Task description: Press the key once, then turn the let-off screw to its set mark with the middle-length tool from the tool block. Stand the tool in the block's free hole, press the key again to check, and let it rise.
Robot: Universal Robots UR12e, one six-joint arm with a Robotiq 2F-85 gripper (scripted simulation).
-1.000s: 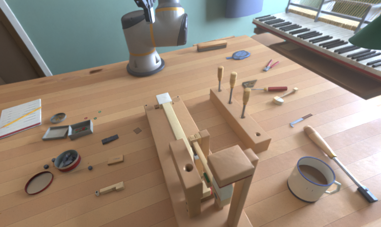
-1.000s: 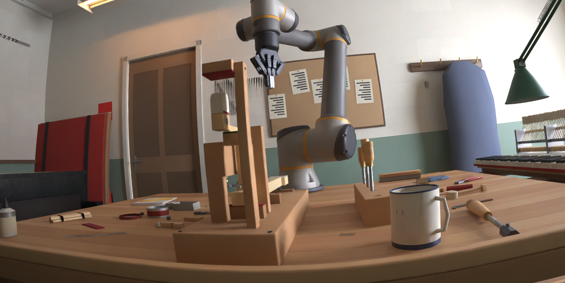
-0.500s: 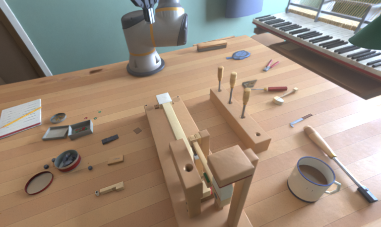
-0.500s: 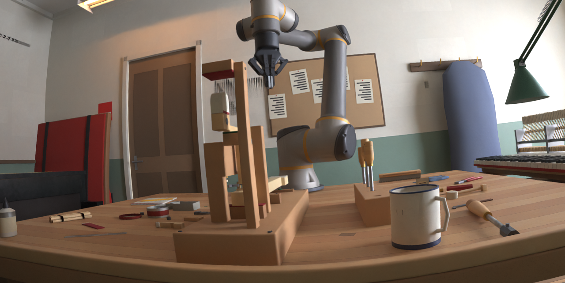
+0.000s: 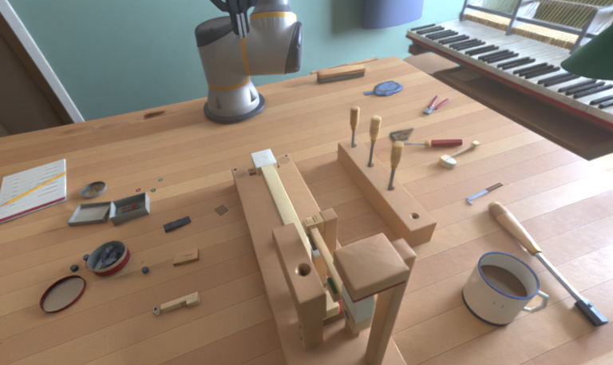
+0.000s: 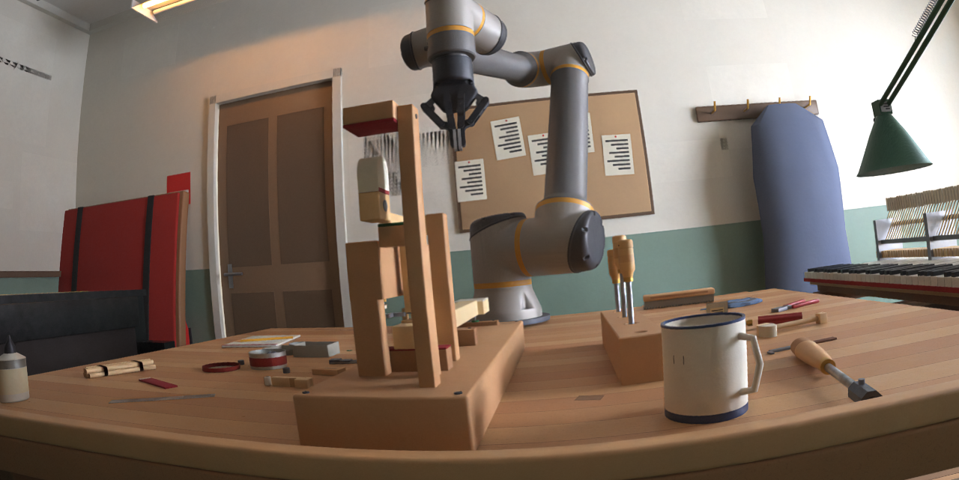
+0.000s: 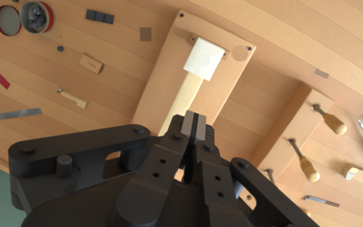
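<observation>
The key (image 5: 276,185) (image 7: 194,73) is a pale wooden lever with a white front pad (image 5: 263,158) (image 7: 203,58), lying along a wooden action model (image 5: 316,262) (image 6: 402,316) in the middle of the bench. My gripper (image 5: 242,27) (image 6: 457,140) (image 7: 194,125) hangs high above the key's pad end, closed and empty. To the right stands the tool block (image 5: 384,192) (image 7: 290,130) with three wooden-handled tools (image 5: 374,137) (image 7: 304,161) upright in it and one free hole (image 5: 414,216) at its near end.
The action model's tall post with its padded top (image 5: 373,266) (image 6: 396,209) rises near the gripper's height. An enamel mug (image 5: 502,289) (image 6: 707,367) and a long tuning lever lie right of the block. Small tins and parts (image 5: 108,257) lie left.
</observation>
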